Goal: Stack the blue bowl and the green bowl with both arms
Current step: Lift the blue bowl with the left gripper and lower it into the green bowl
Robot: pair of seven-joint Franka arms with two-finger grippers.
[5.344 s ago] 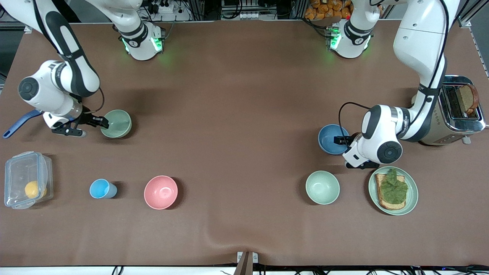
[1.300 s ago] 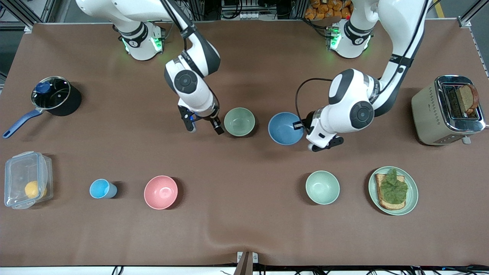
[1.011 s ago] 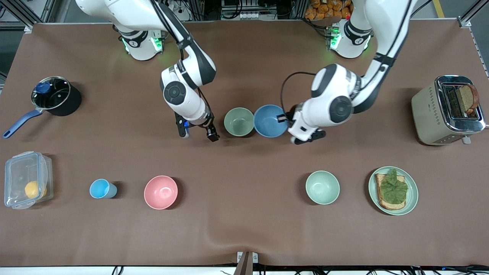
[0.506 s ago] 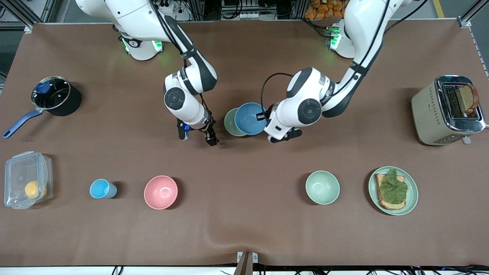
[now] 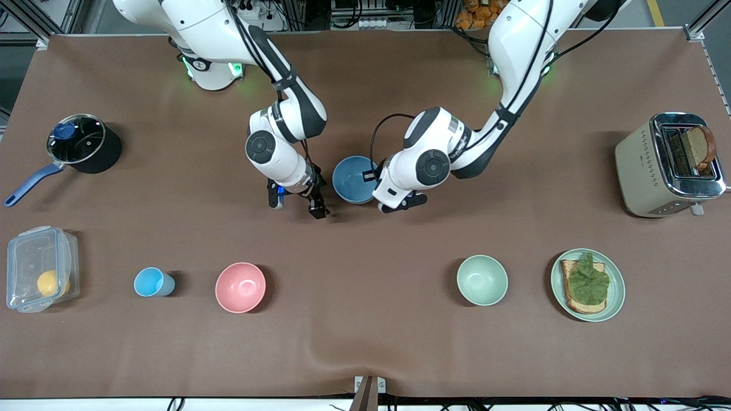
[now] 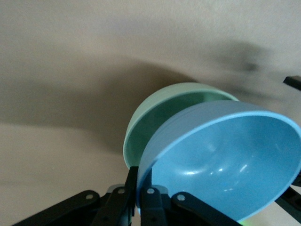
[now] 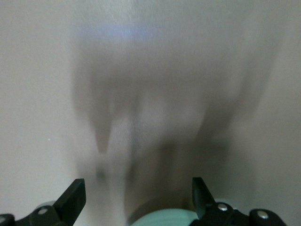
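Observation:
The blue bowl (image 5: 354, 180) hangs tilted from my left gripper (image 5: 373, 176), which is shut on its rim at the table's middle. In the front view it covers the green bowl entirely. In the left wrist view the blue bowl (image 6: 221, 160) overlaps the green bowl (image 6: 155, 113), which sits on the table under it, and my left gripper (image 6: 141, 200) pinches the blue rim. I cannot tell whether the two bowls touch. My right gripper (image 5: 297, 204) is open and empty beside the bowls, toward the right arm's end, low over the table. Its fingers also show spread wide in the right wrist view (image 7: 137, 195).
Nearer the front camera stand a pink bowl (image 5: 240, 287), a light-blue cup (image 5: 151, 282), a mint-green bowl (image 5: 482, 279) and a green plate (image 5: 617, 297) with toast. A toaster (image 5: 639, 165), a lidded pot (image 5: 80, 142) and a plastic box (image 5: 37, 268) stand at the table's ends.
My left gripper has carried the blue bowl toward the right arm's end until it covers the green bowl. My right gripper has moved toward the table's middle and opened wider beside the green bowl.

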